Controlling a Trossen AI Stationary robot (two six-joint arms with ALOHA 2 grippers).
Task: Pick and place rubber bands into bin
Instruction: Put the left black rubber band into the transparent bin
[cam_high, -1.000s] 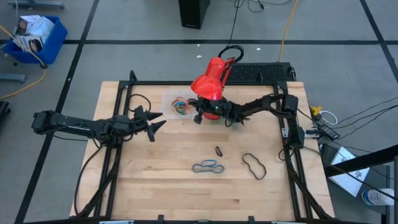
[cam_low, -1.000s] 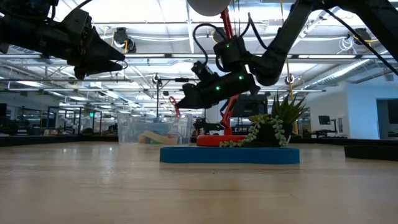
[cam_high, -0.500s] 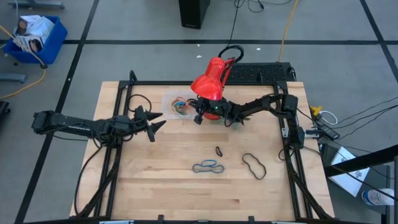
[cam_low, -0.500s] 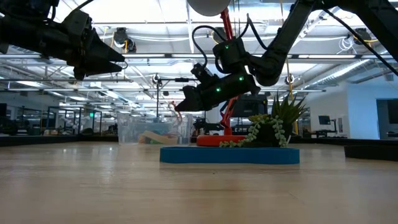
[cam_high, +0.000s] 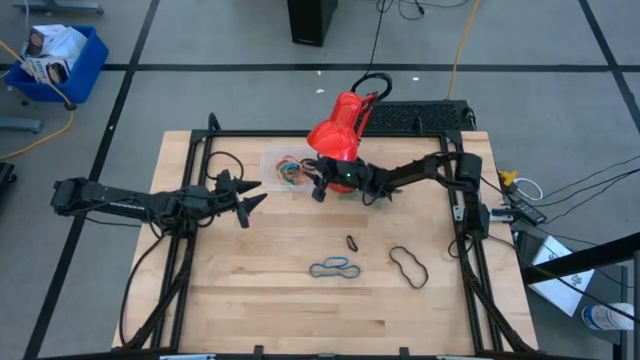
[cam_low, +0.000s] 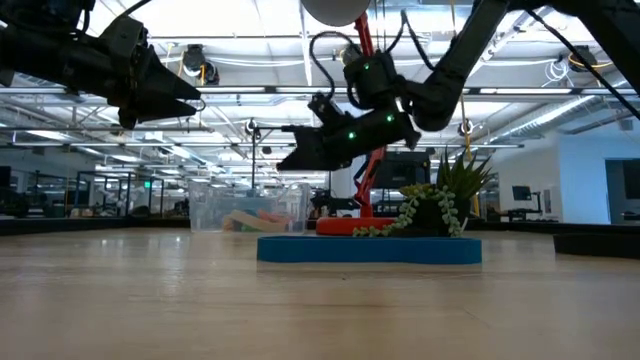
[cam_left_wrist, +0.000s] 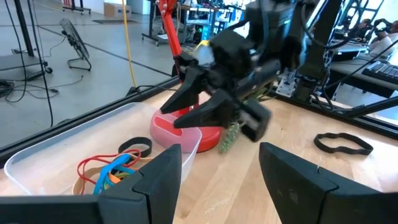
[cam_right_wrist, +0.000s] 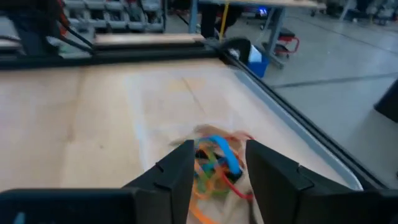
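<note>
The clear bin (cam_high: 270, 160) stands on the table left of the red lamp and holds several rubber bands (cam_high: 291, 170) in orange, blue and black, also seen in the left wrist view (cam_left_wrist: 112, 169). Three bands lie flat on the wood: a small black one (cam_high: 352, 242), a blue-grey one (cam_high: 335, 267) and a larger black one (cam_high: 408, 265). My right gripper (cam_high: 314, 187) hangs open and empty over the right side of the bin, above table height (cam_low: 285, 160). My left gripper (cam_high: 255, 193) is open and empty, raised to the left of the bin.
The red lamp (cam_high: 335, 135) stands right behind the right gripper, its base (cam_left_wrist: 186, 134) beside the bin. A small plant (cam_low: 440, 205) stands by it. Black frame rails (cam_high: 200, 150) edge the table. Bare wood lies at the near side.
My right gripper has started to open. My left gripper has kept still.
</note>
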